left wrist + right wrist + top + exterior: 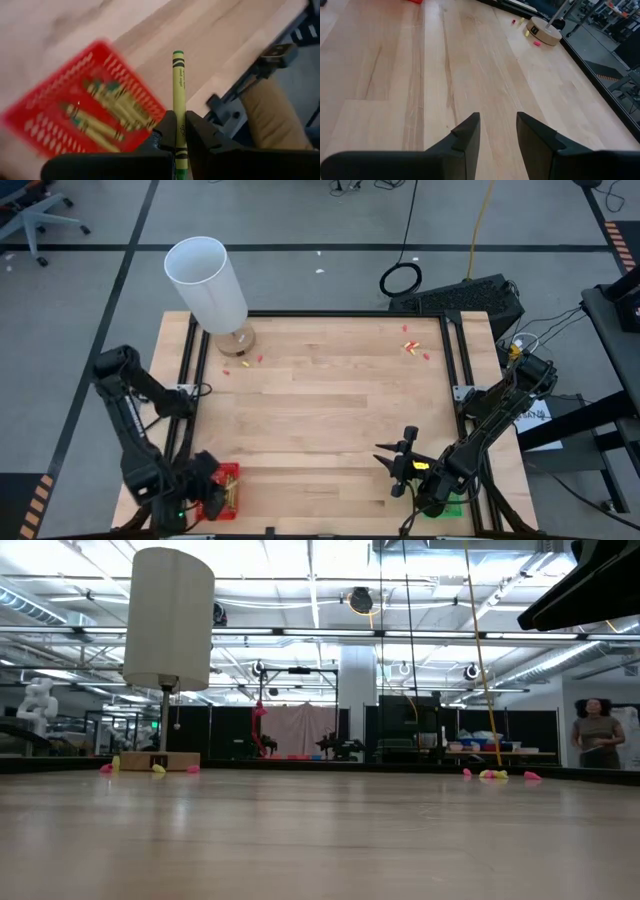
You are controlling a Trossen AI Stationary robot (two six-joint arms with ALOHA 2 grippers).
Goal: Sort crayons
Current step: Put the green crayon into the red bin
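My left gripper (180, 119) is shut on a yellow-green crayon (178, 80) above the table's near left corner. Next to it lies a red mesh tray (47, 127) holding several yellow-green crayons (107, 107). In the high view that gripper (205, 492) sits right beside the tray (229, 477). My right gripper (395, 465) hovers open over bare wood near the table's near right part, and nothing is between its fingers (470, 131). My left gripper pinches the crayon's lower part (179, 111) between its two fingers. The crayon runs along the fingers, and most of its length sticks out past their tips. It is lifted clear of the table and the tray. Its other end is cut off by the bottom edge of the left wrist view.
A lamp with a white cylinder shade (206, 280) stands on a round base (237, 340) at the far left. Tiny red and yellow scraps lie beside it (245, 362) and at the far right (412, 348). A green tray (448, 509) shows under the right arm.
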